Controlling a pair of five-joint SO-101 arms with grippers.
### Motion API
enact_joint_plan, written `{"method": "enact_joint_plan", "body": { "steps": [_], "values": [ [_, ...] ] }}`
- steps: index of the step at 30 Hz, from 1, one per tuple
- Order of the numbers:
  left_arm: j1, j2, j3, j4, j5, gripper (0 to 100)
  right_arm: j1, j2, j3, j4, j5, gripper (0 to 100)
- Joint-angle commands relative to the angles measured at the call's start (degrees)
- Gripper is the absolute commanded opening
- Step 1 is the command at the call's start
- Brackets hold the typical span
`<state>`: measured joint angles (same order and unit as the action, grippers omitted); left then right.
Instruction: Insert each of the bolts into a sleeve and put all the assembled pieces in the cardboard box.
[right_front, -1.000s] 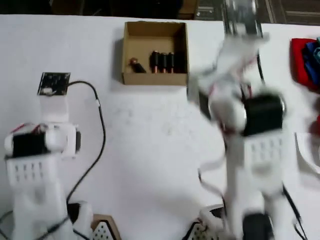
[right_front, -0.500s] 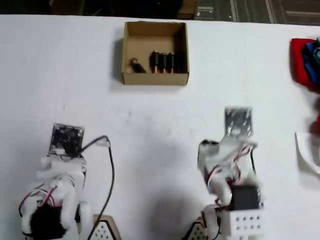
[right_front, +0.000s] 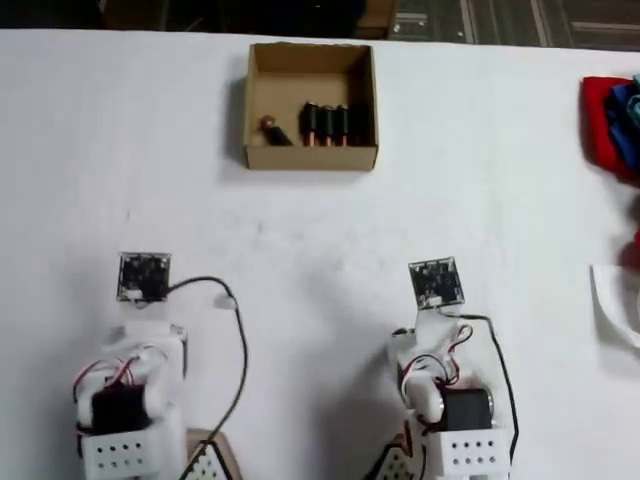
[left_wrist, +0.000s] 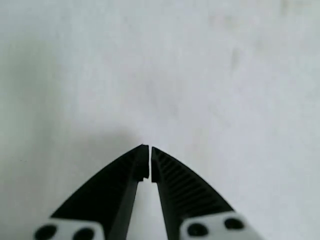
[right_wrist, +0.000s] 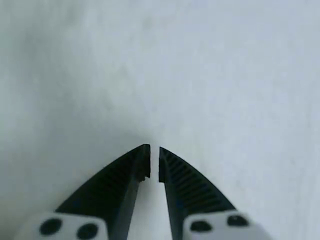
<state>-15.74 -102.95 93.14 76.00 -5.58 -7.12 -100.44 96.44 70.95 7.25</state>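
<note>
The cardboard box (right_front: 311, 157) stands at the back middle of the white table. Inside it lie several dark sleeves with copper-coloured bolts (right_front: 325, 123) side by side, plus one more piece (right_front: 272, 130) at an angle to their left. Both arms are folded back at the near edge, far from the box. My left gripper (left_wrist: 149, 150) points at bare table, shut with nothing in it. My right gripper (right_wrist: 154, 149) is the same, its black ribbed fingers (right_wrist: 185, 182) nearly touching at the tips and holding nothing.
A red and blue object (right_front: 612, 110) lies at the right edge, with a white curved item (right_front: 612, 305) below it. Each arm carries a small circuit board, the left board (right_front: 143, 277) and the right board (right_front: 435, 283), and a black cable (right_front: 240, 340) loops beside the left arm.
Both arms have pulled back from the middle of the table toward the near edge and folded down. The right arm was stretched toward the box a second ago. The box's contents have not moved.
</note>
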Motion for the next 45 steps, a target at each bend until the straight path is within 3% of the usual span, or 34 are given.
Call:
{"method": "enact_joint_plan", "body": {
  "steps": [1,6,9,19,25,45],
  "values": [
    [-0.18,-0.97,3.65,-2.29,-0.35,3,0.57,-2.15,0.62,1.45,0.26,2.2],
    [-0.26,-0.97,3.82,-2.46,-0.44,3,3.38,-2.42,0.53,1.63,0.18,2.1],
    [-0.09,-0.97,3.82,-2.46,-0.35,3,5.49,-2.42,0.53,1.54,-3.96,2.1],
    [0.0,-0.97,3.82,-2.46,-0.53,4,5.67,-2.42,0.53,1.45,-4.92,2.2],
    [3.87,-0.97,3.82,-2.46,-0.53,3,5.58,-2.42,0.53,1.45,-4.92,2.2],
    [3.69,-0.97,3.82,-2.46,-0.53,3,5.58,-2.42,0.53,1.45,-4.92,2.2]
  ]
}}
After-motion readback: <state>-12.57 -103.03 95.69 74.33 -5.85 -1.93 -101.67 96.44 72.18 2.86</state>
